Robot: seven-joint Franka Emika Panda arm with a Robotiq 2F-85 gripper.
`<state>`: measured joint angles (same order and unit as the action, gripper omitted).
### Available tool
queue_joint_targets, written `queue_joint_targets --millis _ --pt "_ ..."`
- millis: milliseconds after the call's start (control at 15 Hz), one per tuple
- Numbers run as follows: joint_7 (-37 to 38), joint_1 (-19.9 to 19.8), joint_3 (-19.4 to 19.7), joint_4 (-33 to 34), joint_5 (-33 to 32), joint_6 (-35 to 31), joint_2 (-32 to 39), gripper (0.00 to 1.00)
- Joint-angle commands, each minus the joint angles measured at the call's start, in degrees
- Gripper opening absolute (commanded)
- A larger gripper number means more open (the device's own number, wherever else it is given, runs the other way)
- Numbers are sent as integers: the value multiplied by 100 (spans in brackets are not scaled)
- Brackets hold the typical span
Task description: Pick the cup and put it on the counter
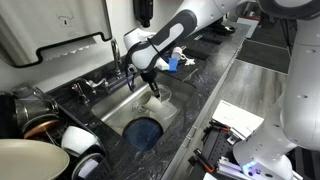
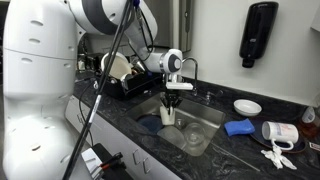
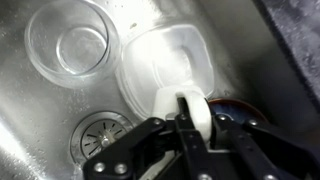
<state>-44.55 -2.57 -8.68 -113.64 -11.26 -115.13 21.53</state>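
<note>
I have the gripper (image 2: 170, 104) clamped on the cup (image 2: 168, 116). In the wrist view its fingers (image 3: 178, 128) pinch the pale handle between them. The cup hangs upright over the sink (image 1: 110, 112), near the tap side, and is not on the counter (image 2: 240, 155). Beneath it in the basin lie a clear round bowl (image 3: 68, 40) and a translucent tub (image 3: 160, 55), with the drain (image 3: 100, 138) nearby.
</note>
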Motion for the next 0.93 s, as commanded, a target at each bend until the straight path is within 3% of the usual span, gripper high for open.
queue_joint_targets --millis 0,133,467,867 --pt "-77 322 118 588 -335 1396 -22 4" --pt "-154 443 95 964 -534 2072 148 4" --pt "-453 665 64 1670 -992 3047 551 4" --pt "-546 719 89 1771 -1375 3296 669 4"
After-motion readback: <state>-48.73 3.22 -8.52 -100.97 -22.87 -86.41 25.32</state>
